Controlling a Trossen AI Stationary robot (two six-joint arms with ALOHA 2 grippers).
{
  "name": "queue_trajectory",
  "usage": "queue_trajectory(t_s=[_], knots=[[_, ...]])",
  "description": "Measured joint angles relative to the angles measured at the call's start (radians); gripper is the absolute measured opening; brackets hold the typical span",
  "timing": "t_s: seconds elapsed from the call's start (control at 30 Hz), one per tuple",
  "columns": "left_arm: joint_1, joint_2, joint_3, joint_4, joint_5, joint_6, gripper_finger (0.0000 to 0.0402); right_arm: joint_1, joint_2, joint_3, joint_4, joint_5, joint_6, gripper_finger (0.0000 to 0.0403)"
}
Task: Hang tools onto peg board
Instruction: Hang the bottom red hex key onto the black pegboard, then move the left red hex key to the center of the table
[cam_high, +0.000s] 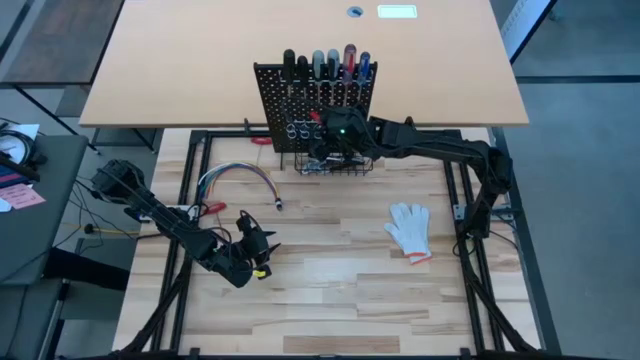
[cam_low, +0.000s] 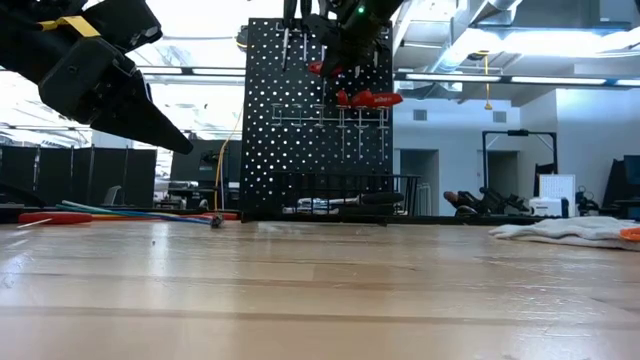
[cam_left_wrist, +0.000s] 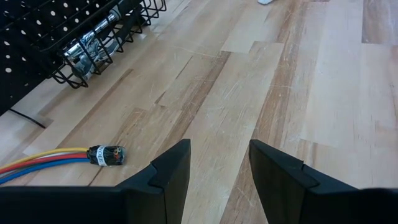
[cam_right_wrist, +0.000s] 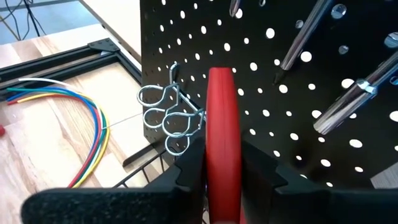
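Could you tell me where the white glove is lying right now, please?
In the high view the white glove lies flat on the table's right half, in front of the peg board and near the right arm's base.

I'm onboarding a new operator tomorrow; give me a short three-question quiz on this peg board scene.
1. True or false: the right gripper holds a red-handled tool at the peg board.
2. Which lies nearest the left gripper? A) white glove B) cable bundle C) wire basket
3. Fill in: the left gripper's fingers are ____.

Key: 1 true; 2 B; 3 open.
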Motion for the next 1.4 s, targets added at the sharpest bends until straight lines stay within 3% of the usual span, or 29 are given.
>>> queue_trajectory(t_s=[0.2, 0.57, 0.87, 1.1, 1.27, 1.4], knots=[[0.0, 0.0, 0.0, 0.0, 0.0, 0.0, 0.0159, 0.0, 0.0, 0.0, -0.005, 0.0, 0.0, 0.0094], [-0.001, 0.0, 0.0, -0.003, 0.0, 0.0, 0.0159, 0.012, 0.0, 0.0, -0.011, 0.0, -0.036, 0.0196], [-0.065, -0.051, 0.012, -0.084, 0.031, -0.018, 0.0159, 0.166, 0.0, 0.0, -0.033, 0.001, -0.124, 0.0203], [-0.109, -0.138, 0.045, -0.405, 0.309, -0.399, 0.0159, 0.381, 0.002, -0.113, -0.035, 0.002, -0.055, 0.0191], [-0.131, -0.137, 0.04, -0.799, 0.249, -0.851, 0.0159, 0.539, 0.002, -0.231, -0.018, 0.004, 0.073, 0.0189], [-0.104, -0.137, 0.017, -0.978, 0.218, -1.18, 0.0159, 0.648, 0.002, -0.305, -0.021, 0.04, 0.191, 0.0189]])
